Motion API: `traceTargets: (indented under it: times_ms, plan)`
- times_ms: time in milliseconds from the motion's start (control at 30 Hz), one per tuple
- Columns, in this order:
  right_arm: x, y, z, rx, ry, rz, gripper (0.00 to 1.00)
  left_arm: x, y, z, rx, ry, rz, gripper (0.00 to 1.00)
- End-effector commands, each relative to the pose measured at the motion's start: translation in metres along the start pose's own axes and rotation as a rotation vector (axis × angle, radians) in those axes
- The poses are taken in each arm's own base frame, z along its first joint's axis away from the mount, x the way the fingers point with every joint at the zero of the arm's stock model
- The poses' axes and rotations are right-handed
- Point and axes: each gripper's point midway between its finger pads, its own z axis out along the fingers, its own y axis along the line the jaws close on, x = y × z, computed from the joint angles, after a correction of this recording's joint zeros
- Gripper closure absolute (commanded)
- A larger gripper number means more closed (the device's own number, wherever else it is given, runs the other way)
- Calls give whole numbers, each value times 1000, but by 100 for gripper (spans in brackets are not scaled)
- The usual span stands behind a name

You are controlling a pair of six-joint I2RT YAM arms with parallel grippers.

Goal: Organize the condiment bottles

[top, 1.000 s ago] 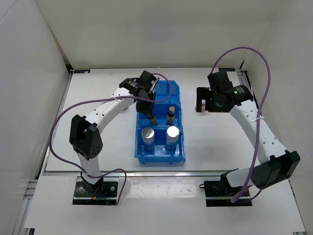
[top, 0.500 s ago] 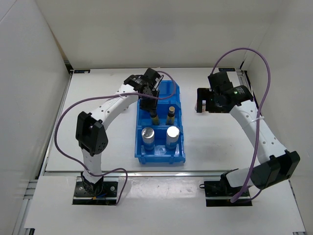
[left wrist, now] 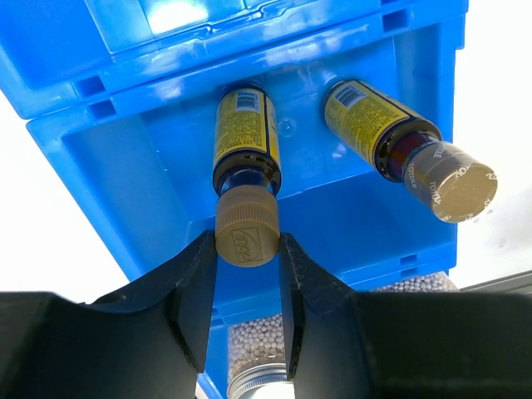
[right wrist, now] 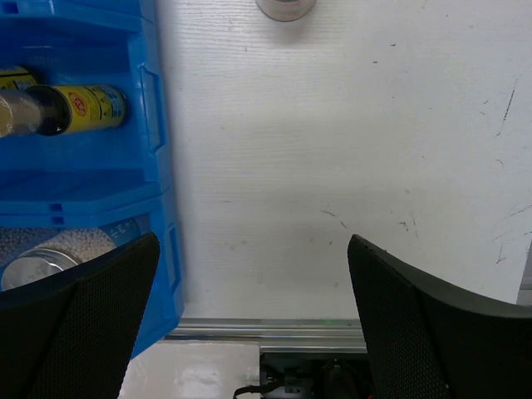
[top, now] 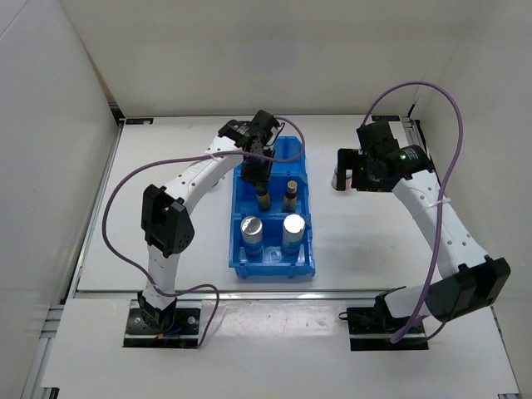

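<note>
Left wrist view: jaws on a bottle cap

Left gripper point(left wrist: 247, 249) is clamped on the tan cap of one brown bottle point(left wrist: 243, 141), upright in the middle compartment of the blue bin point(left wrist: 125, 166). Second brown bottle point(left wrist: 366, 125) stands just beside it. Two silver-topped shakers point(top: 252, 227) occupy the near compartment. Right gripper point(right wrist: 253, 245) gapes wide, holding nothing, above the table point(right wrist: 349, 150). One white jar point(right wrist: 285, 7) sits outside the bin.

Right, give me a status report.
Left gripper shut on cap of left brown bottle, bottle in the bin's middle compartment. Right gripper open over the table, white-lidded jar just ahead. Nothing in the way.
</note>
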Motion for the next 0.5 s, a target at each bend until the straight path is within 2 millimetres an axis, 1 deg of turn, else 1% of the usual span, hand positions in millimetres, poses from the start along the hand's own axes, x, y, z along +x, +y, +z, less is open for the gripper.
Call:
traceTargets:
  times_ms: [0, 33, 100, 133, 200, 233, 267, 300, 333, 400, 433, 467]
  plan:
    - [-3, 1, -5, -26, -37, -1, 3, -15, -2, -20, 2, -64, 15, 65]
    - [-3, 1, -5, -26, -37, 0, 3, -11, -1, -16, -6, -43, 16, 65]
    - [-1, -2, -2, -18, -28, 6, 3, -17, -1, -22, -9, -63, 15, 65]
    - [-1, -1, -2, -26, -26, -4, 3, -13, 0, -17, -17, -42, 16, 64]
    - [-1, -1, -2, -26, -26, -4, 3, -19, 0, -18, -20, -59, 15, 61]
    - [-1, -1, -2, -26, -26, -4, 3, -15, 1, -14, -27, -40, 16, 59]
    - [-1, -1, -2, -26, -26, -4, 3, -18, 0, -17, -24, -49, 16, 59]
    - [-1, -1, -2, -26, -26, -4, 3, -18, 0, -17, -24, -49, 16, 54]
    - [-1, -1, -2, -26, -26, -4, 3, -17, 0, -12, -27, -39, 16, 52]
    - [-2, -3, -2, -21, -26, 4, 3, -17, 0, -14, -27, -39, 16, 48]
    - [-2, -3, -2, -21, -26, 4, 3, -16, 0, -10, -31, -31, 17, 44]
    - [-1, -3, 0, -21, -26, 4, 3, -16, 0, -10, -31, -31, 17, 43]
